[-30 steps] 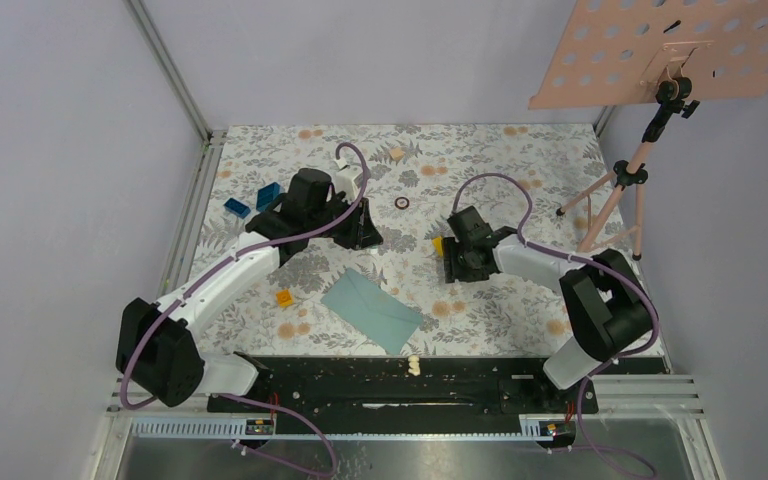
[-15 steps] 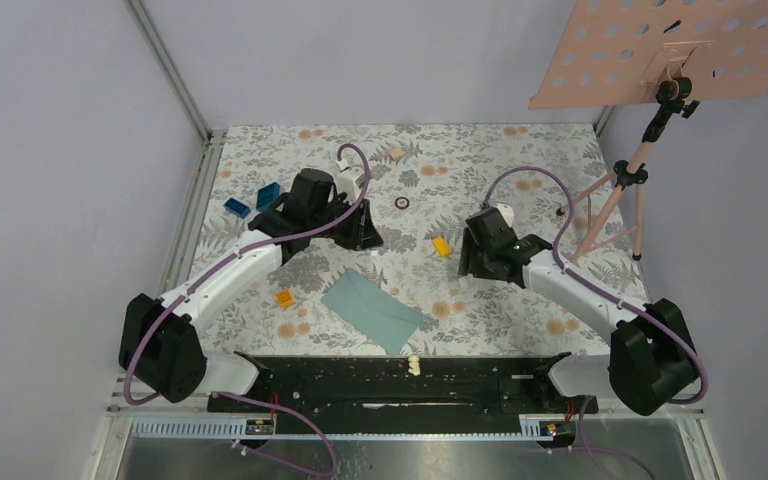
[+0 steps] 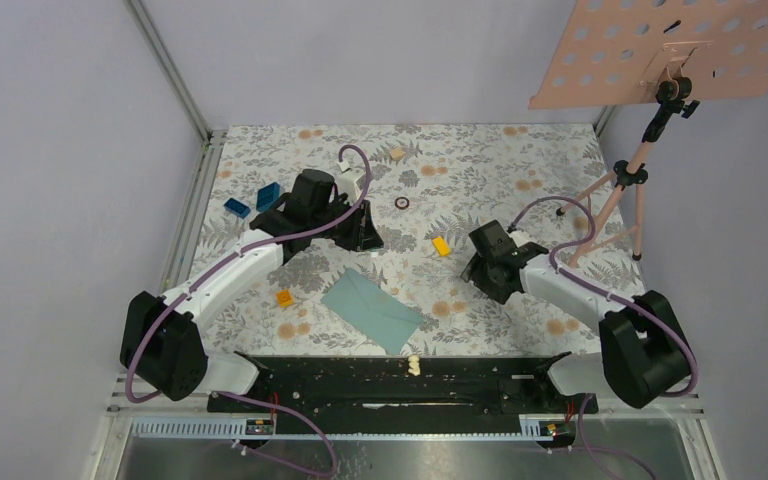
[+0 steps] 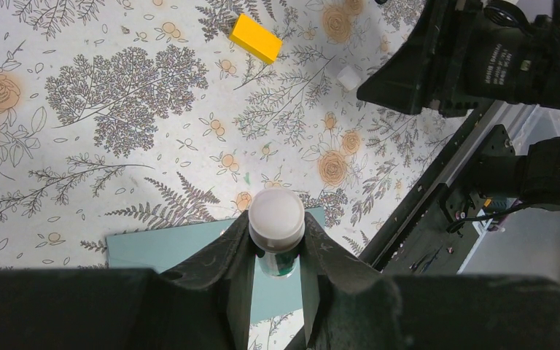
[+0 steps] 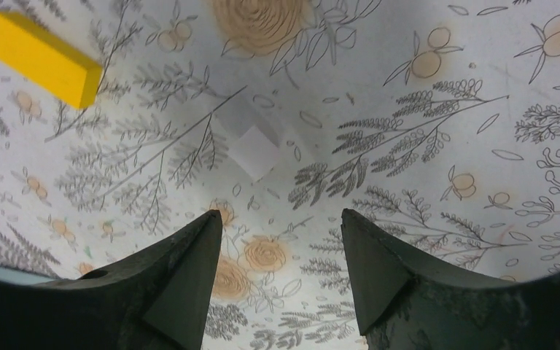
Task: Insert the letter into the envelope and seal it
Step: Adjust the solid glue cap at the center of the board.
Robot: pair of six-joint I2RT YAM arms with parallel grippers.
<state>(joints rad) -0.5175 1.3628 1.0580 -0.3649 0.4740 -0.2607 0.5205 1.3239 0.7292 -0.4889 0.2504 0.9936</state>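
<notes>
The left fingers (image 4: 277, 244) are shown clamped on a white-capped green tube (image 4: 276, 219), whose lower end is hidden between them. The tube is seen against the far edge of the teal envelope (image 4: 164, 248). The envelope is laid flat on the floral desk (image 3: 520, 150), near its near edge and between the two arms, and is partly masked by the fingers in the left wrist view. Whether its flap is sealed, and whether the letter is inside, cannot be made out. The right fingers (image 5: 281, 219) are held apart over the desk, nothing gripped. A small white square (image 5: 255, 152) and a yellow block (image 5: 46, 60) are seen beyond them.
</notes>
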